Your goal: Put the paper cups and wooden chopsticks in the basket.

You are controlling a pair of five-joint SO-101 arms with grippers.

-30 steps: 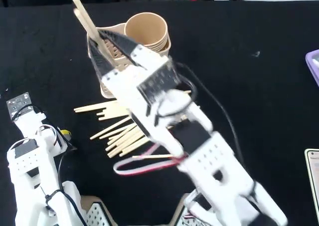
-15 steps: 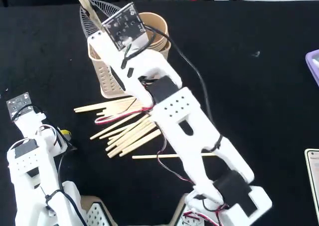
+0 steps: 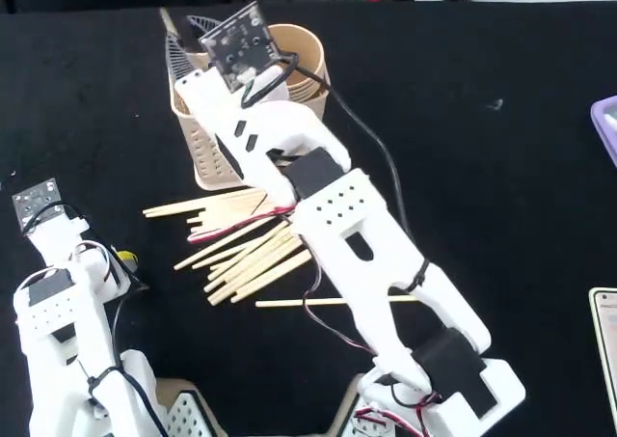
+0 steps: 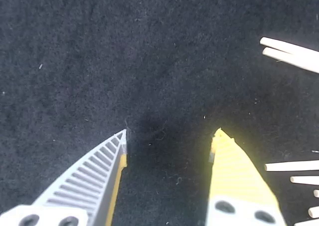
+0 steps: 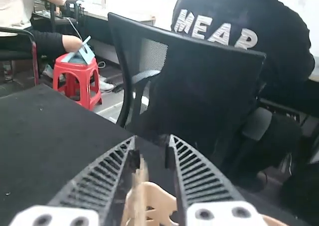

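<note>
Black worktop (image 3: 501, 215), with my right arm (image 3: 366, 254) stretched across it to the basket (image 3: 204, 152) at the far side; the stacked paper cups (image 3: 307, 66) sit inside it. The loose chopsticks (image 3: 246, 259) lie in a pile near the basket, partly under my arm, with one stray stick (image 3: 328, 302) apart from them. My right fingers (image 5: 197, 173) hang over the basket's rim, slightly apart, with two chopsticks (image 5: 142, 170) upright between them, close to one finger and apparently not pinched. Hazards, as I judge them: the sticks may tip outward over the rim onto the worktop; if one clings to a finger, pulling away could flick it out; a low retreat could nudge the basket or scatter the pile. My left fingers (image 4: 234, 171) are spread over bare worktop beside the pile, holding nothing.
</note>
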